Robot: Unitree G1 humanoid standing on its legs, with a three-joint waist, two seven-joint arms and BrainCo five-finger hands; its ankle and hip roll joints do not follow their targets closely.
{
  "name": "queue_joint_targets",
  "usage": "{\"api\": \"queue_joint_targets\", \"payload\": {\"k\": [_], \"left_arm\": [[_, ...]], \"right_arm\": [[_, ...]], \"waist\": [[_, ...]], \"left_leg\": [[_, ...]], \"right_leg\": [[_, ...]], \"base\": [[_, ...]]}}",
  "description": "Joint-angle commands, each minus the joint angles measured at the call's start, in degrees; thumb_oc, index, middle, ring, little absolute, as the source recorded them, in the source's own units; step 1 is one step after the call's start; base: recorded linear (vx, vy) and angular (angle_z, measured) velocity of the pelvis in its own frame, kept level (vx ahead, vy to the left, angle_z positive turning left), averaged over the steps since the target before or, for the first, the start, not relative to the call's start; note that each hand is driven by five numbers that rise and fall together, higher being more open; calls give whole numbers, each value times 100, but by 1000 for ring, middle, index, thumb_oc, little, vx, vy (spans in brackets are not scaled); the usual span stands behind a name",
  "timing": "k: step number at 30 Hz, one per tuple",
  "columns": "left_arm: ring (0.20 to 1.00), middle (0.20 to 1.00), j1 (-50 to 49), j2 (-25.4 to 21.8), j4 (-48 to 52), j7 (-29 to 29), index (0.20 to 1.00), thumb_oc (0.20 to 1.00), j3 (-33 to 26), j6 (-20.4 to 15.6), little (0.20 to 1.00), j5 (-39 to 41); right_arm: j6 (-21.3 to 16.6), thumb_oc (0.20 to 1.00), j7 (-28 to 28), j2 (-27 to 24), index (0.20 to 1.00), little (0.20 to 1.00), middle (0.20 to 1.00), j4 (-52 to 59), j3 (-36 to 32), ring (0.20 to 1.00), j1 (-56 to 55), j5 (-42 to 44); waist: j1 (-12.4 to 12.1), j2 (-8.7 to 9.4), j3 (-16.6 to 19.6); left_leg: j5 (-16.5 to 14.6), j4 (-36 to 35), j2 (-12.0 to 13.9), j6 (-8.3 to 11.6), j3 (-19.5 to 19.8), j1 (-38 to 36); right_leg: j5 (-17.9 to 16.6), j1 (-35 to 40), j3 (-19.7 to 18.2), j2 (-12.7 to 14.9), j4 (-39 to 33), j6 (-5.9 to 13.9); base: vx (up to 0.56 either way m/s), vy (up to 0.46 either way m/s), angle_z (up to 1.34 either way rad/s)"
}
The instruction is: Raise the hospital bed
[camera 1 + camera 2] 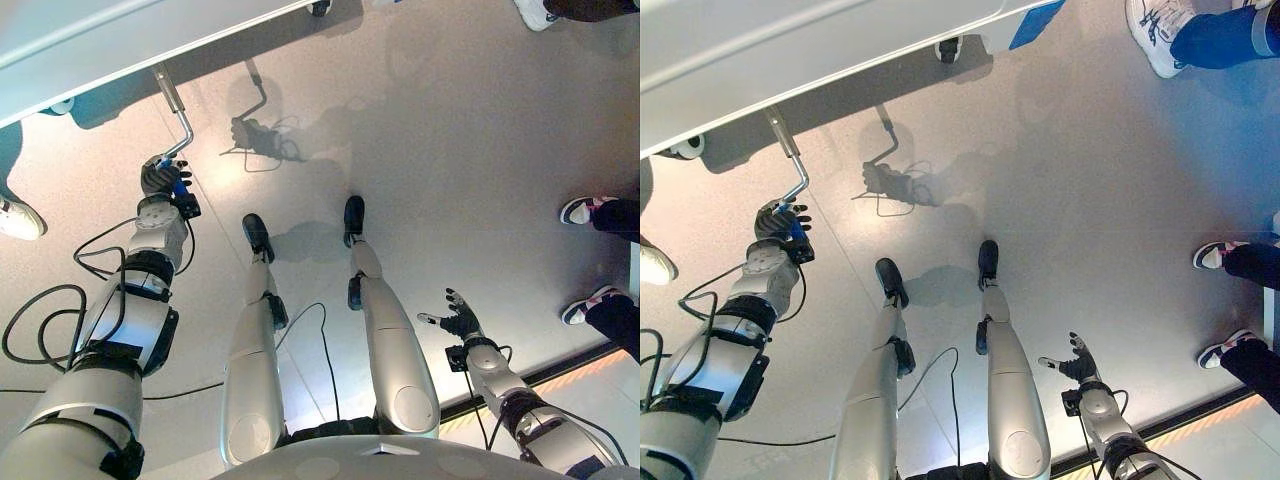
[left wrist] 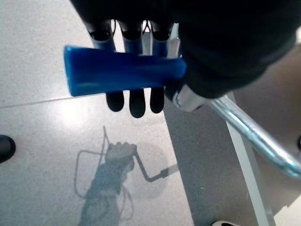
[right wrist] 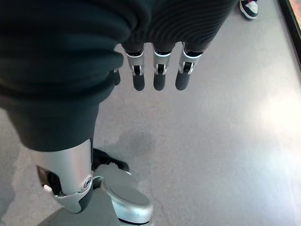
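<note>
Left hand (image 1: pixel 166 180) wrapped round blue crank grip (image 2: pixel 123 75), upper left of the head views, fingers curled over it in the wrist view. Chrome crank shaft (image 1: pixel 172 104) bends at the grip, then runs up-left under the white bed frame (image 1: pixel 120 40); grip axis roughly crosswise to the forearm, so turning means circling the hand about the shaft line. Right hand (image 1: pixel 458 320) spread, empty, lower right, well apart. Nearest obstacle: bed edge just above the crank. People's shoes (image 1: pixel 585 210) at right edge and sneaker (image 1: pixel 18 218) at left edge, probably clear of the sweep.

Head stereo downward; wrist cameras close
</note>
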State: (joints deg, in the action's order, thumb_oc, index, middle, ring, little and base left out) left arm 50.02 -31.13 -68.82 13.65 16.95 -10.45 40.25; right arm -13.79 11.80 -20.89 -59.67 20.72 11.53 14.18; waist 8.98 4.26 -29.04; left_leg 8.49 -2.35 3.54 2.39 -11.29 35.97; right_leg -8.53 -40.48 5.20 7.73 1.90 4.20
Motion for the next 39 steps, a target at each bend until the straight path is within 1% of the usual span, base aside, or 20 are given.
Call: {"api": "queue_joint_targets", "payload": {"k": [1,13,20,34,39], "left_arm": [[200,200,409,438,69,-448,200,200,181,-148,200,-81],[200,200,461,528,102,-524,200,200,131,-166,200,159],[200,200,463,524,74,-527,200,200,95,-167,200,121],[200,200,623,563,82,-464,200,200,172,-191,200,24],[200,200,634,534,50,-420,200,200,168,-201,200,-33]], "right_arm": [[-33,1000,61,-201,1000,1000,1000,-174,30,1000,-82,177],[-80,1000,85,-234,1000,1000,1000,-24,35,1000,-145,160],[-95,1000,90,-244,1000,1000,1000,-9,25,1000,-168,131],[-157,1000,97,-309,1000,1000,1000,125,13,1000,-243,145],[-171,1000,128,-341,1000,1000,1000,219,27,1000,-228,139]], "waist": [[50,105,-76],[150,71,-76],[191,73,-76],[245,-15,-76],[284,-31,-76]], "left_leg": [[122,159,174,226,82,13],[100,208,196,236,-1,86],[77,255,226,247,-61,111],[95,317,257,272,-51,289],[100,337,284,288,-144,402]], "right_leg": [[-260,-237,-211,89,178,540],[-264,-376,-328,32,221,511],[-279,-455,-382,-1,245,502],[-231,-652,-412,-35,357,469],[-254,-808,-478,-67,368,477]], "base": [[1,-4,-4],[-2,-7,-4],[-5,-7,-6],[-1,-2,-1],[-3,-3,-8]]}}
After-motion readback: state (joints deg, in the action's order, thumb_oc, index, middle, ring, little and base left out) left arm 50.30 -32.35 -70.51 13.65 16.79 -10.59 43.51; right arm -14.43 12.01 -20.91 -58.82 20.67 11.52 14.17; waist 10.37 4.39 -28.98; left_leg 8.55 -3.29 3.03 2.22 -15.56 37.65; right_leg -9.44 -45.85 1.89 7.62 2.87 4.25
